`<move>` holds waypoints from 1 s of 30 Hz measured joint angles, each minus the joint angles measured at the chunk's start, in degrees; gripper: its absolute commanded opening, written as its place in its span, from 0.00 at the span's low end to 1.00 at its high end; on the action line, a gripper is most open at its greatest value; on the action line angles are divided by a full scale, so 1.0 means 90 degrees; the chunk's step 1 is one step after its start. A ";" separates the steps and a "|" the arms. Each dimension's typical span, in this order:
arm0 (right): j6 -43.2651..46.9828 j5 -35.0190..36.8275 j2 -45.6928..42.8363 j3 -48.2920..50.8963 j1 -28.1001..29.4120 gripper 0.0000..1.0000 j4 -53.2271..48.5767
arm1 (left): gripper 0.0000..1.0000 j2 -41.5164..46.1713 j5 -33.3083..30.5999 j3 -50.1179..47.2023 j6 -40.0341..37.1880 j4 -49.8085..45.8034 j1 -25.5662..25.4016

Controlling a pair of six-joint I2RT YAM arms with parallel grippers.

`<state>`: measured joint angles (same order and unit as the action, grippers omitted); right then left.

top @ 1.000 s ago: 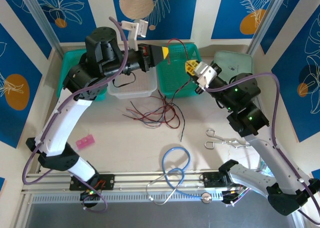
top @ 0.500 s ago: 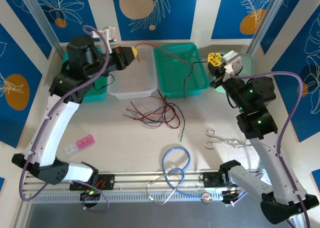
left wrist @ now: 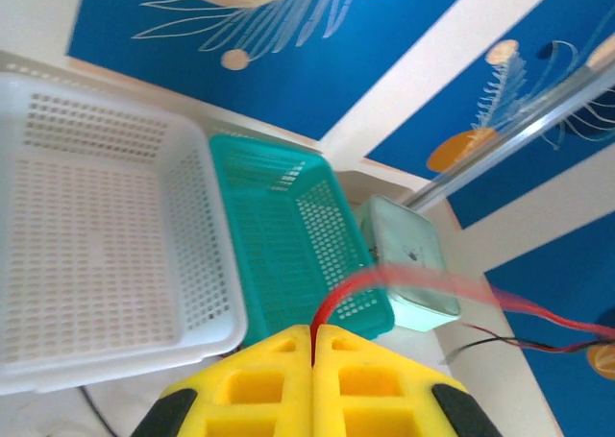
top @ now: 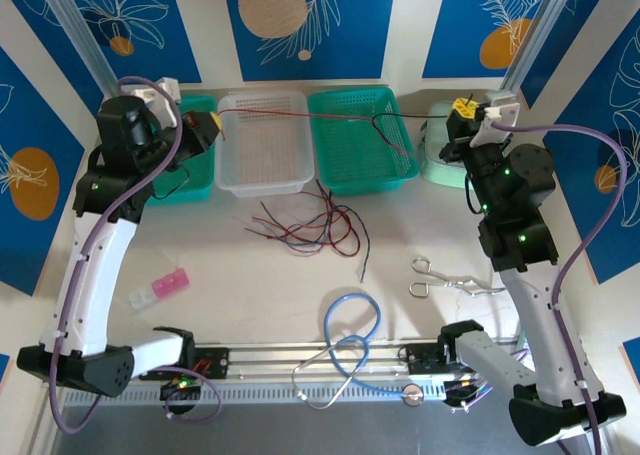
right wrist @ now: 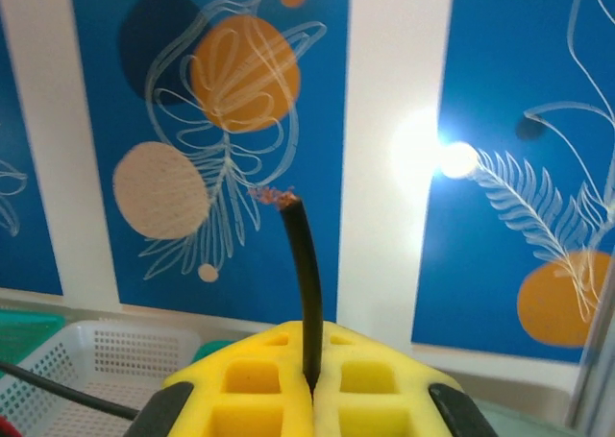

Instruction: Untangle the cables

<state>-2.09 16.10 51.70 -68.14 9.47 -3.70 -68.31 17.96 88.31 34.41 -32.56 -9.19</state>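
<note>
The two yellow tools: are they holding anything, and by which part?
The left tool pinches a red cable near one end; the right tool pinches a black cable just below its frayed tip.

The white basket and the green basket are perforated plastic with a slight gloss. The yellow fingers of the left gripper and of the right gripper look like matt moulded plastic. The red cable has smooth insulation. The black cable is smooth too, with bare coppery strands at its tip. The forceps are shiny metal.
</note>
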 measured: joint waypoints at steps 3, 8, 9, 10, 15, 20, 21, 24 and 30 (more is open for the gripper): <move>-0.0515 0.0032 0.0063 0.0000 -0.0503 0.00 -0.0287 | 0.00 0.0070 0.0010 -0.0214 0.0002 0.0000 0.0352; -0.1294 -0.0175 0.0289 -0.0126 -0.1217 0.00 -0.0911 | 0.00 0.0126 0.0070 -0.0413 0.0002 0.0000 0.0799; -0.1404 -0.0209 0.0340 -0.0158 -0.1314 0.00 -0.1027 | 0.00 0.0146 0.0087 -0.0437 0.0005 0.0000 0.0877; -0.1484 -0.0248 0.0374 -0.0168 -0.1387 0.00 -0.1112 | 0.00 0.0158 0.0119 -0.0447 0.0007 0.0002 0.0945; -0.1681 -0.0408 0.0401 -0.0209 -0.1685 0.00 -0.1362 | 0.00 0.0248 0.0172 -0.0452 0.0027 0.0046 0.1154; -0.1685 -0.0508 0.0401 -0.0423 -0.1919 0.00 -0.1413 | 0.00 0.0466 0.0168 -0.0641 0.0097 0.0177 0.1384; -0.1693 -0.0532 0.0401 -0.0476 -0.1943 0.00 -0.1413 | 0.00 0.0532 0.0163 -0.0729 0.0136 0.0228 0.1411; -0.1785 -0.0712 0.0401 -0.0631 -0.1972 0.00 -0.1418 | 0.00 0.0678 0.0170 -0.0937 0.0284 0.0374 0.1426; -0.2091 -0.1175 0.0559 -0.1285 -0.1732 0.00 -0.1314 | 0.00 0.0716 0.0248 -0.1129 0.0546 0.0614 0.1426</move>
<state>-20.91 5.52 56.73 -79.70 -6.11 -15.53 -61.87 20.18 78.15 39.33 -27.03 3.64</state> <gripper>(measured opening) 0.048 0.052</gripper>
